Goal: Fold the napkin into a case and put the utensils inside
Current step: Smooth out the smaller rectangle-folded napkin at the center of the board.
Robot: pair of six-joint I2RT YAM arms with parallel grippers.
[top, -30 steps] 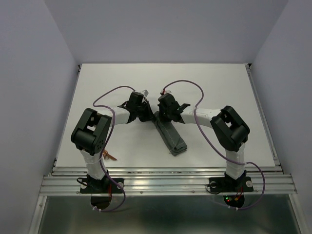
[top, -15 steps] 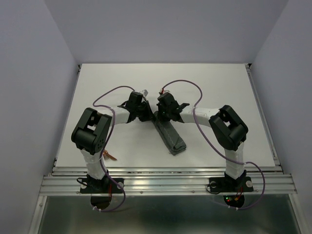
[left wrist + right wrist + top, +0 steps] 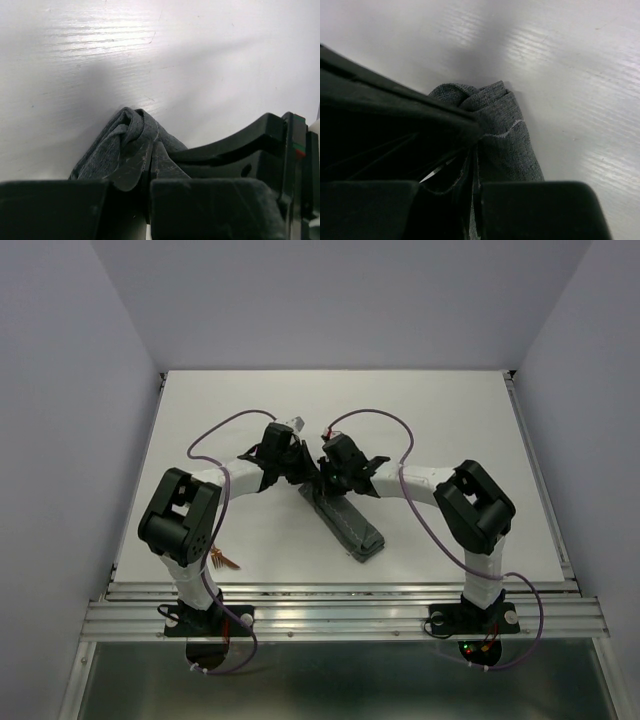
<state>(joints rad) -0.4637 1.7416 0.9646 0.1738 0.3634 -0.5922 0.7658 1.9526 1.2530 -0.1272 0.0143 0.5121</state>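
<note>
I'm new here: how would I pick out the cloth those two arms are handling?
Look at the white table, between the two black-and-white arms. Slanting toward the near edge lies a narrow folded grey-green cloth strip, its far end pinched by the left gripper and right gripper. It alone is soft fabric.

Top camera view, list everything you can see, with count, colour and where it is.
napkin: one, grey-green, narrow folded strip at table centre.
utensils: count unclear, copper-brown, near edge by left arm's base.
table: one, white.
rail: one, silver, along near edge.
cables: two, purple, looping over the arms.
left arm: black and white, jaws shut on napkin's far end.
right arm: black and white, jaws shut on the same end.
</note>
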